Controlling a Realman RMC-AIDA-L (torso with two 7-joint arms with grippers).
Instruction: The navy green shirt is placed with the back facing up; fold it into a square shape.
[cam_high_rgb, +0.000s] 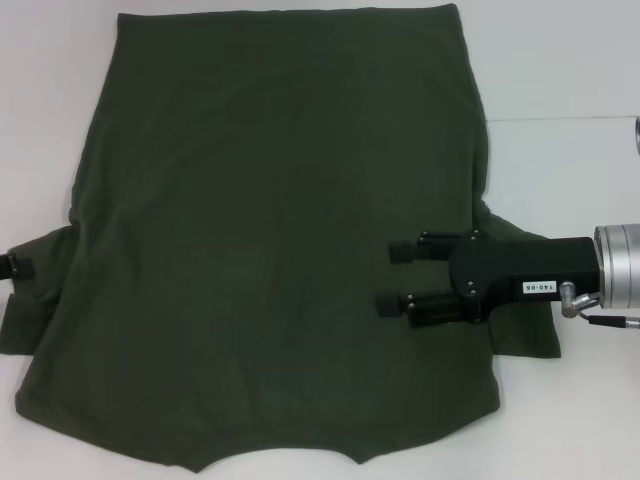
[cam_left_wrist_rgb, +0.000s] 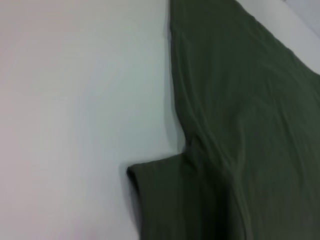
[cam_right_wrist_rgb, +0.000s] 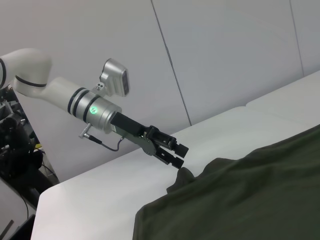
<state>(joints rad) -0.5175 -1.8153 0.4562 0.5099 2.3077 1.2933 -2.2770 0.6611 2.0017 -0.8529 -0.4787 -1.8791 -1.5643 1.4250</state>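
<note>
**Green shirt spread flat, both grippers over it**

The navy green shirt (cam_high_rgb: 270, 240) lies back-up across the white surface (cam_high_rgb: 560, 60). The right gripper (cam_high_rgb: 390, 278) hovers over the right side of its body, fingers parted. The left gripper (cam_right_wrist_rgb: 179, 156) hovers over the left sleeve's edge. The cloth looks soft and limp; sleeves and hem corners suit gripping. A label on the right gripper reads "140-06".

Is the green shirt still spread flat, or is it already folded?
Spread, not folded: the navy green shirt lies flat, plain side up. The left claw is only hovering over the sleeve edge.
</note>
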